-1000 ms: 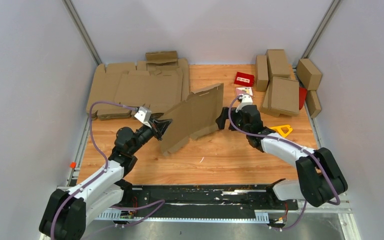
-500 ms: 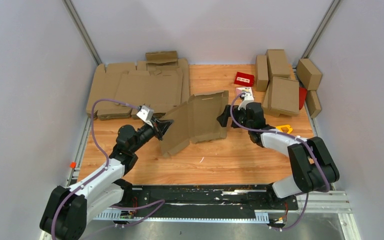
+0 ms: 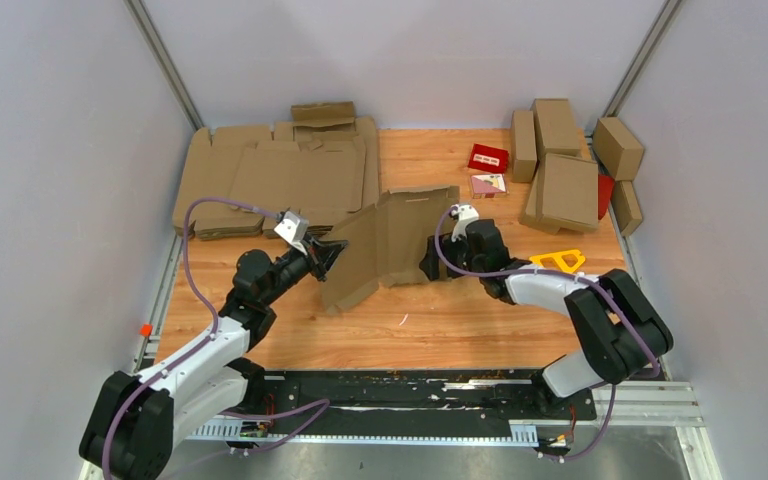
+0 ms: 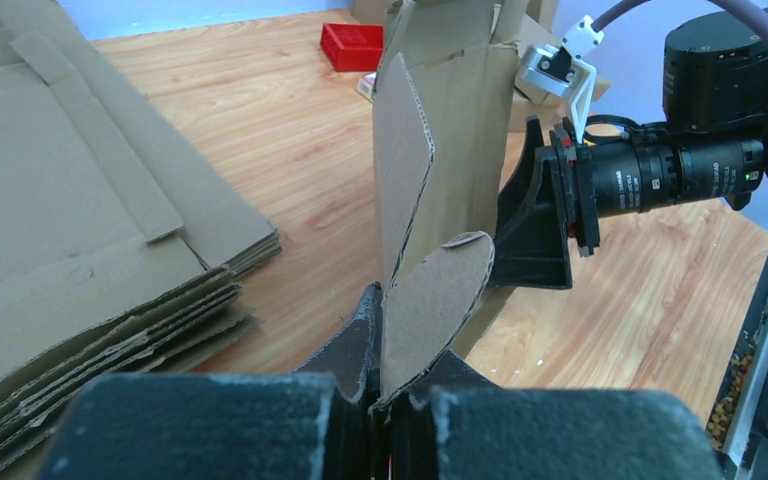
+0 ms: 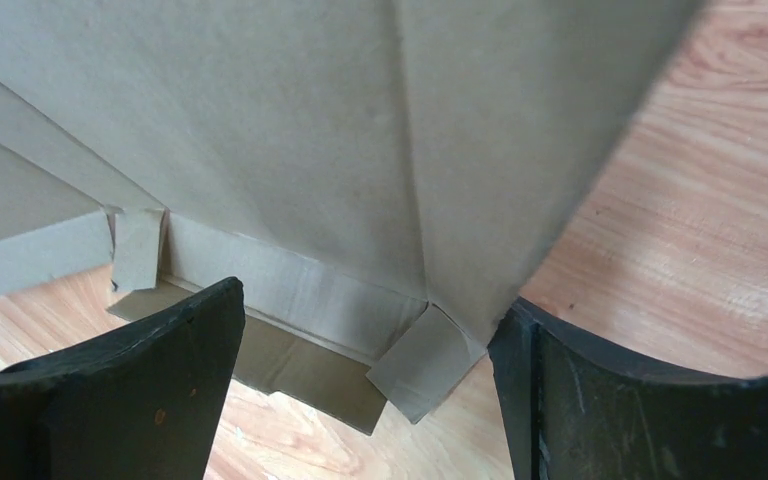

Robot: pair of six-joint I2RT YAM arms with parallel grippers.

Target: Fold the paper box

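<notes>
Wood table (image 3: 460, 320) — one paper box (image 3: 385, 245), left claw (image 3: 332, 250) pinching, right claw (image 3: 430, 262) agape.

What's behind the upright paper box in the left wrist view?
The right gripper, with a black finger showing past the edge of the paper box. Farther back on the table lies a small red carton. The cardboard covers the rest of that gripper's fingers.

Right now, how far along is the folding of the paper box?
Done: the paper box is held upright, bent along some creases. In hand: left jaws shut on its rounded tab, right jaws open around its opposite edge. Left: it has no box shape yet; walls and lid to form.
</notes>
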